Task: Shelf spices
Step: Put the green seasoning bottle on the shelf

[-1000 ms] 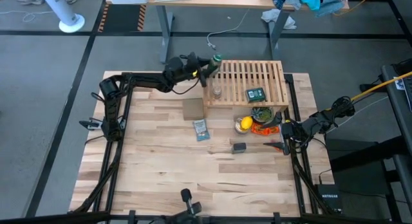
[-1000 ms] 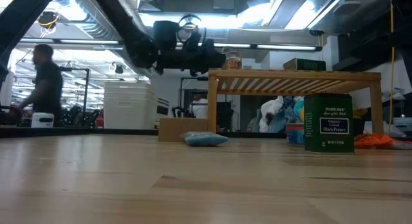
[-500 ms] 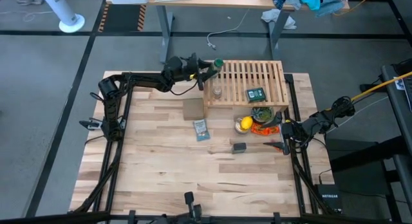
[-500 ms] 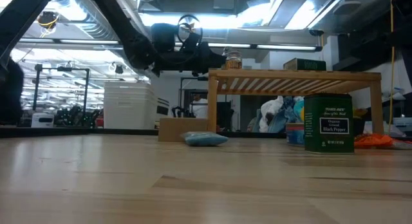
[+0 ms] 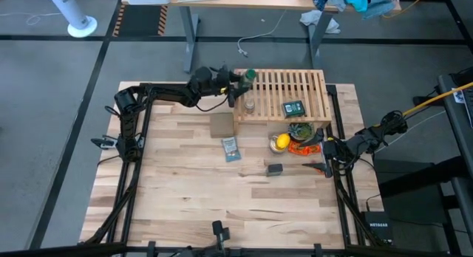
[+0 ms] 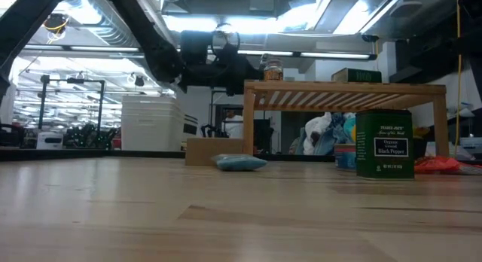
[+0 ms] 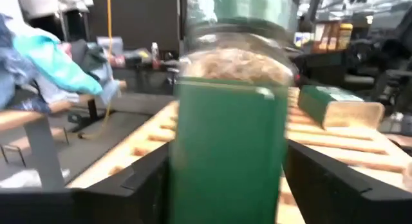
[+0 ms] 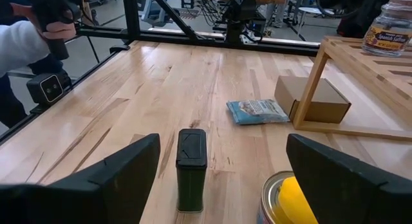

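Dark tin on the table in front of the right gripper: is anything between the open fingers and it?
Nothing visible. In the right wrist view the dark tin stands upright on bare wood, straight ahead between the right gripper's open fingers. The lemon in its bowl lies off to one side, the blue packet farther beyond.

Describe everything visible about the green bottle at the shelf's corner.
The green bottle has a green label around a clear body; pale, crumbly contents show above the label, with a green cap on top. It stands upright at the far left corner of the wooden slatted shelf, seen from above at. The left claw brackets it, one dark finger on each side with a slight gap showing; whether they touch it cannot be told.
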